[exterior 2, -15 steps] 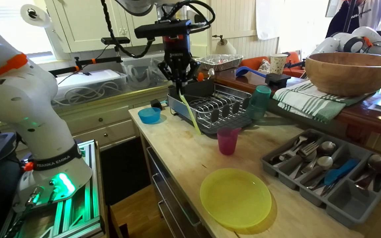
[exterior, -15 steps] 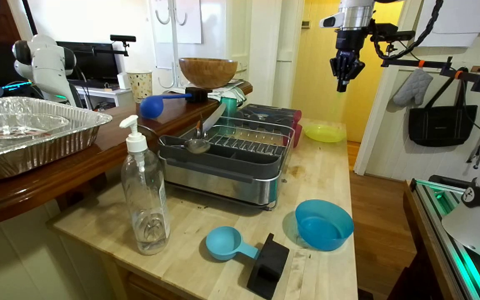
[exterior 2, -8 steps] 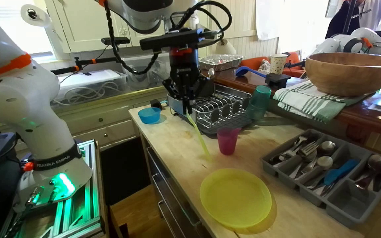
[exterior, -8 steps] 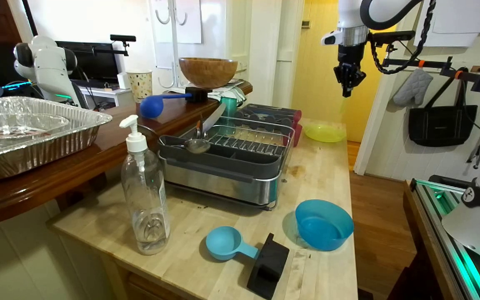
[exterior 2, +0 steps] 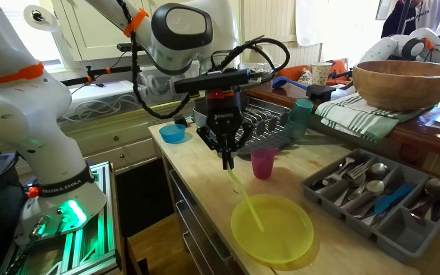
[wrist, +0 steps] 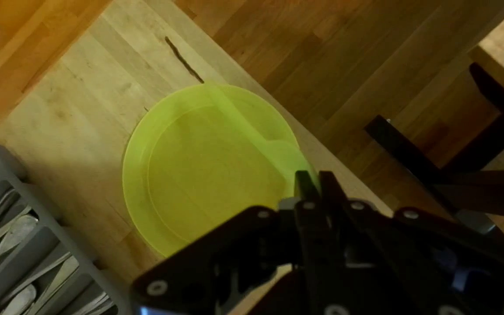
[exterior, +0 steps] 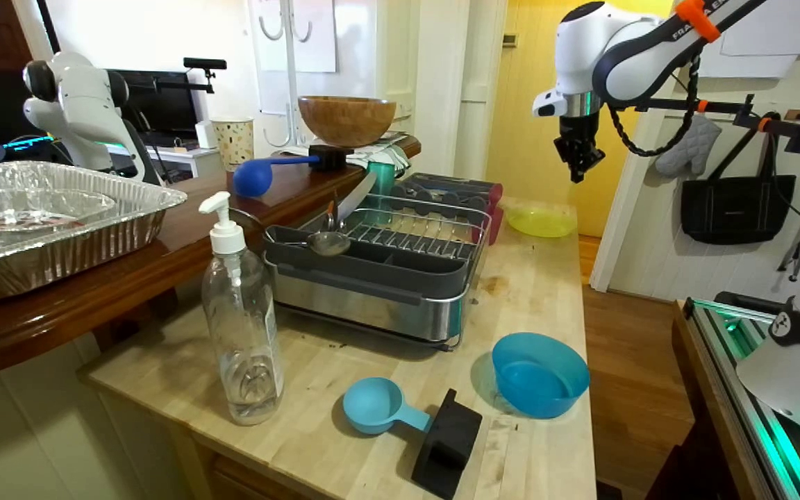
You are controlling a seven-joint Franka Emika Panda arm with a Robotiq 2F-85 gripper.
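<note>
We see the gripper (exterior 2: pixel 228 164) pinching a slim, translucent yellow-green utensil (exterior 2: pixel 246 196) near one end, its jaws drawn tight together on it. The utensil slants downward from the grip, and in the wrist view it crosses in front of a round yellow plate (wrist: pixel 190 175); we cannot tell whether its free end touches the plate. The plate rests flat on the wooden table (exterior 2: pixel 285 185), close to one edge. Near the gripper in an exterior view, a pink cup (exterior 2: pixel 263 163) stands upright, just beside a dish rack (exterior: pixel 365 298). On the other side of the plate we find a grey cutlery tray (exterior 2: pixel 406 233) with metal cutlery (exterior 2: pixel 356 172) in its compartments. Well apart from the gripper, in an exterior view, we see a blue bowl (exterior: pixel 539 375), a light blue scoop (exterior: pixel 374 405) whose handle meets a black block (exterior: pixel 447 444), and a clear pump bottle (exterior: pixel 244 340). On a raised dark ledge (exterior: pixel 192 243), a large wooden bowl (exterior 2: pixel 407 86) sits on a striped towel (exterior 2: pixel 346 110).
</note>
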